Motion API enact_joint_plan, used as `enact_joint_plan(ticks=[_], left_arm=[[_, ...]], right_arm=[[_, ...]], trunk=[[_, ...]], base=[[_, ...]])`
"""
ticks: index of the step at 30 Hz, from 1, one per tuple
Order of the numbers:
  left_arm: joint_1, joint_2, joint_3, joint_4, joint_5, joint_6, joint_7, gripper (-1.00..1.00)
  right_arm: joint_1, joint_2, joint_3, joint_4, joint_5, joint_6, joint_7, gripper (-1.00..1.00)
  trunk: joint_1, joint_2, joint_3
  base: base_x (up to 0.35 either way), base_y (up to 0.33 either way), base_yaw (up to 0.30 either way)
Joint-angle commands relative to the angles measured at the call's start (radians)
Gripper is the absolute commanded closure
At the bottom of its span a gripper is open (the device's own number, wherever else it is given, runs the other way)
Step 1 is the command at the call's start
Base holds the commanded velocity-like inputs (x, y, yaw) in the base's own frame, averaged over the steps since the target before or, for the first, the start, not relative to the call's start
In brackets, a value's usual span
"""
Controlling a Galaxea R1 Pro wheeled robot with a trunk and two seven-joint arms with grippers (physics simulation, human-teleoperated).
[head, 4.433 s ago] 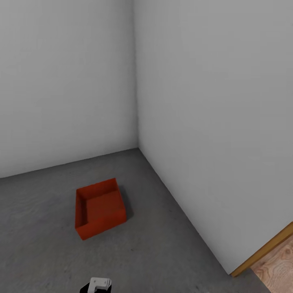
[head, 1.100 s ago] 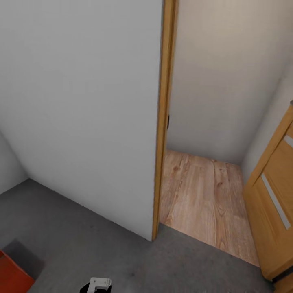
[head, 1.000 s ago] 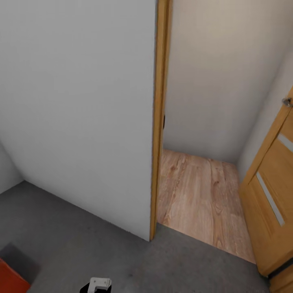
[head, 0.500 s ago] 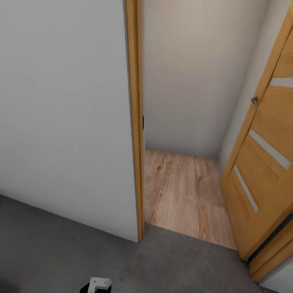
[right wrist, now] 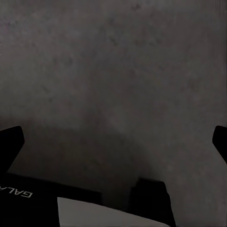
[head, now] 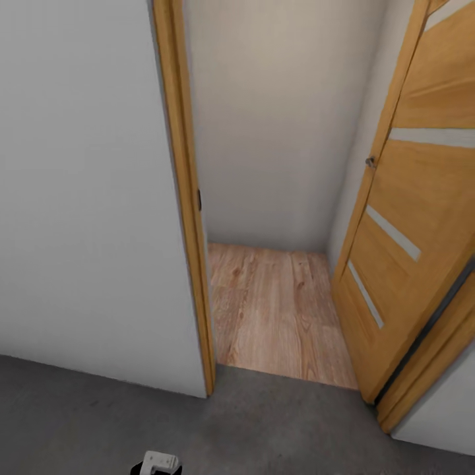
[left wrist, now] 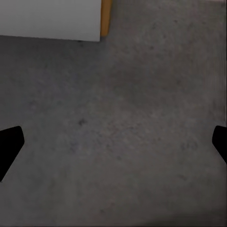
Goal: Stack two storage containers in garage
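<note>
Head view: one open door [head: 422, 218], one doorway, grey floor [head: 277, 429]

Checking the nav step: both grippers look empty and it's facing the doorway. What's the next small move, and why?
Probably drive forward through the doorway onto the wood floor. Left gripper and right gripper hang open over bare concrete floor, holding nothing. The door stands open at the right, so the way looks passable; keep left of its edge.

One door [head: 409, 218] (open), one doorway [head: 264, 198].
</note>
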Motion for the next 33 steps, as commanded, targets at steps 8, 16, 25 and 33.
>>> enact_joint_plan(ticks=[8,16,25,33], left_arm=[[0.0,0.003,-0.003,0.001,-0.005,-0.004,-0.011,-1.0],[0.0,0.004,-0.003,0.001,-0.005,-0.003,-0.012,-1.0],[0.0,0.004,-0.003,0.001,-0.005,-0.003,-0.013,-1.0],[0.0,0.004,-0.003,0.001,-0.005,-0.002,-0.012,-1.0]], right_arm=[[0.007,-0.024,0.007,0.003,0.001,-0.006,0.079,-1.0],[0.011,-0.026,0.007,0.003,0.001,-0.006,0.087,-1.0],[0.012,-0.026,0.008,0.003,0.001,-0.006,0.087,-1.0],[0.012,-0.026,0.008,0.003,0.001,-0.006,0.086,-1.0]], trunk=[[0.0,0.0,0.0],[0.0,0.0,0.0],[0.0,0.0,0.0],[0.0,0.0,0.0]], base=[[0.0,0.0,-0.182],[0.0,0.0,-0.077],[0.001,0.0,-0.007],[0.086,-0.065,0.0]])
